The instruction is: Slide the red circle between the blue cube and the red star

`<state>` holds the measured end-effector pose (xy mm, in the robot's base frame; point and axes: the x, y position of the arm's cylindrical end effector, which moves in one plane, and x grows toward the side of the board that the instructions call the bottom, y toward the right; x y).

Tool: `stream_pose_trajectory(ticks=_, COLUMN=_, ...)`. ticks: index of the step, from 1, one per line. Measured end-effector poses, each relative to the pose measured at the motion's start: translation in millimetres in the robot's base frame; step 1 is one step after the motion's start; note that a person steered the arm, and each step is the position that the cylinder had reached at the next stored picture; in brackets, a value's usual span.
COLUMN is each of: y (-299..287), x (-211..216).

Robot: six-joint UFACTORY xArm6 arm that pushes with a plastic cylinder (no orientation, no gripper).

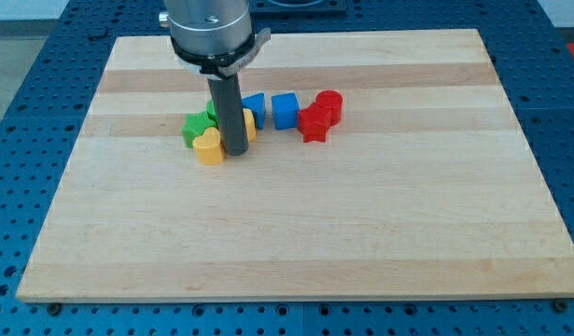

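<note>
My tip (236, 149), a bare rod with no hand to open or shut, sits by the yellow heart (209, 147), well left of the red circle (329, 105), which touches the red star (314, 122) beside the blue cube (285, 110); I'd circle round behind the red circle and nudge it gently into their narrow gap on the worktop (296, 233)

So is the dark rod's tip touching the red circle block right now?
No, my tip sits by the yellow heart block at the view's left, apart from the red circle block, beyond the blue cube.

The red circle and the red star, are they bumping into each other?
Touching. The camera view shows the red circle pressed against the red star at the star's upper right, with no strip of board visible between them.
</note>
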<state>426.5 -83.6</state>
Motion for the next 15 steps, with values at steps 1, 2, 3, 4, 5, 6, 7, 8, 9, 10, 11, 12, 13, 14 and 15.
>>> stream_pose_trajectory(ticks=1, y=0, x=-10)
stream_pose_trajectory(ticks=2, y=0, x=-9)
stream_pose_trajectory(ticks=3, y=1, x=17)
stream_pose_trajectory(ticks=4, y=38, x=26)
stream_pose_trajectory(ticks=5, y=95, x=26)
stream_pose_trajectory(ticks=6, y=139, x=24)
stream_pose_trajectory(ticks=7, y=174, x=1)
stream_pose_trajectory(ticks=8, y=198, x=-40)
stream_pose_trajectory(ticks=9, y=195, x=-66)
stream_pose_trajectory(ticks=10, y=171, x=-72)
stream_pose_trajectory(ticks=11, y=143, x=-72)
stream_pose_trajectory(ticks=12, y=114, x=-71)
stream_pose_trajectory(ticks=13, y=103, x=-67)
stream_pose_trajectory(ticks=14, y=102, x=-65)
stream_pose_trajectory(ticks=15, y=98, x=-56)
